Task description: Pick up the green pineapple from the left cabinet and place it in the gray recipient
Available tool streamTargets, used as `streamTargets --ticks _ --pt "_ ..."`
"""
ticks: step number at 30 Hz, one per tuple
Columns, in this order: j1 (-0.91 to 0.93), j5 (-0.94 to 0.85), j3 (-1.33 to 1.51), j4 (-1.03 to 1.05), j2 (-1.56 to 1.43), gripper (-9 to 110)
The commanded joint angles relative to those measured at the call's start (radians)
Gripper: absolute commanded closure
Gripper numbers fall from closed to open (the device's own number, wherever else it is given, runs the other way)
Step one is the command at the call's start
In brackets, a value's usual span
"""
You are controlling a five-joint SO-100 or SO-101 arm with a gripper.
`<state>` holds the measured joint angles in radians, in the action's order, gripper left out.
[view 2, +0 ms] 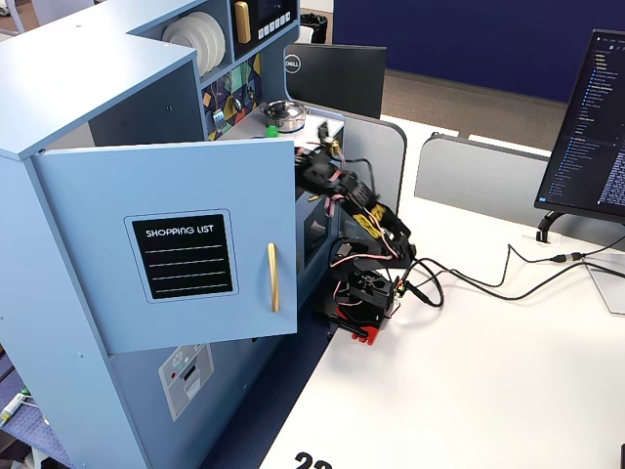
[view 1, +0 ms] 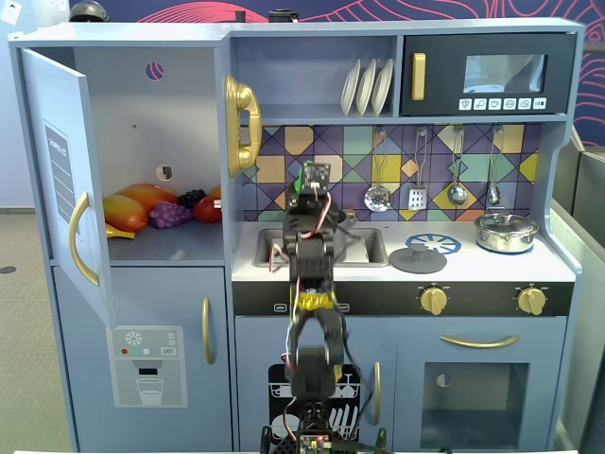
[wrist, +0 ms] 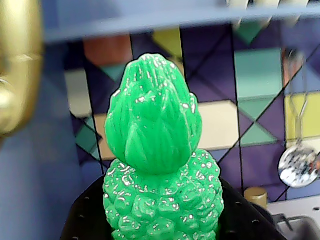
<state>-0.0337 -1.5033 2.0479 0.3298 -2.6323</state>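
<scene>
Carrying the green pineapple (wrist: 159, 165) clamped in the gripper (wrist: 160, 220), the arm next needs the gray recipient, in view behind it.

An office, not a real kitchen. Given away by the white worktop (view 2: 469, 381), a code-filled monitor (view 2: 586, 117), a Dell screen's back (view 2: 337, 78), gray desk dividers (view 2: 479, 181) and carpeted floor. Pale blue toy kitchen (view 1: 312, 274) set at the worktop's edge, with play microwave (view 1: 487, 74) and plates (view 1: 367, 87).
</scene>
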Motion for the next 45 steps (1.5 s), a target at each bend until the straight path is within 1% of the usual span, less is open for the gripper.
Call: streamTargets --ticks 1,4,6,10,15,21,23,26,28,29,33,36,38,42,45 --pt "-0.011 -0.011 -0.11 -0.107 0.163 102" --pt "-0.017 -0.017 -0.141 -0.184 0.275 102" --pt "-0.017 -0.018 -0.15 -0.27 0.35 102" --pt "0.014 -0.026 -0.202 -0.388 0.505 102" --pt "0.049 -0.074 -0.239 -0.411 0.604 102" --pt "0.087 -0.095 -0.221 -0.342 0.615 102" --pt "0.089 -0.101 -0.218 -0.304 0.6 94" --pt "0.087 -0.091 -0.242 -0.253 0.58 78" --pt "0.087 -0.083 -0.282 -0.192 0.568 70" --pt "0.086 -0.077 -0.304 -0.155 0.555 70" --pt "0.077 -0.055 -0.376 0.04 0.431 70" --pt "0.074 -0.063 -0.407 0.296 0.279 72" --pt "0.081 -0.112 -0.364 0.465 0.164 73" --pt "0.118 -0.1 -0.195 0.736 -0.087 76" --pt "0.129 -0.115 -0.097 0.991 -0.247 82"
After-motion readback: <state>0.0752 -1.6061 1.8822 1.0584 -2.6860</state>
